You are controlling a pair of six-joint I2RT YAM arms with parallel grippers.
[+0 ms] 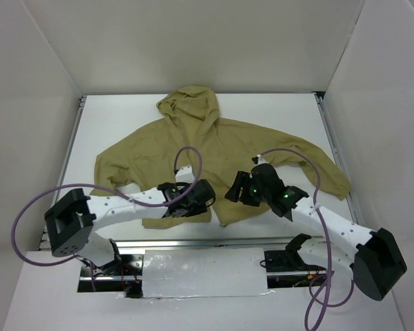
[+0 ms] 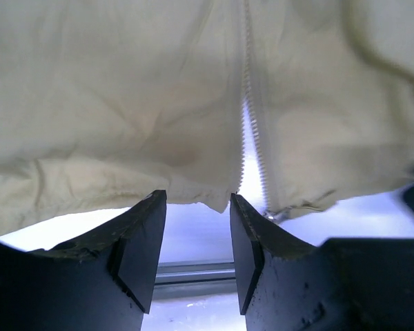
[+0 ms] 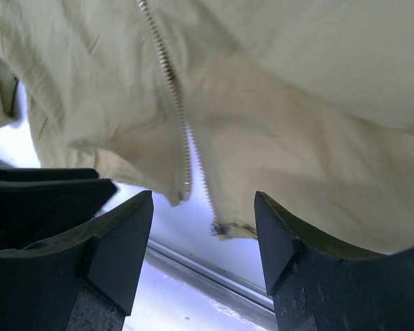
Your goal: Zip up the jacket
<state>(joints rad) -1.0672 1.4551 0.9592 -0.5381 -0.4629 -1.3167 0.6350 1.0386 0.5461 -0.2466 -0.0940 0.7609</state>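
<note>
An olive-tan hooded jacket [image 1: 214, 148] lies spread flat mid-tabletop [image 1: 117, 117], hood far, hem near. Its centre zipper [image 2: 252, 124] is parted at the hem, the bottom ends unjoined. The left tool [image 1: 193, 200] and right tool [image 1: 236, 189] hover at the hem, either side of the zipper, both released and grasping nothing. The step looks like the approach. Next, each tool probably needs to pinch a zipper end.
</note>
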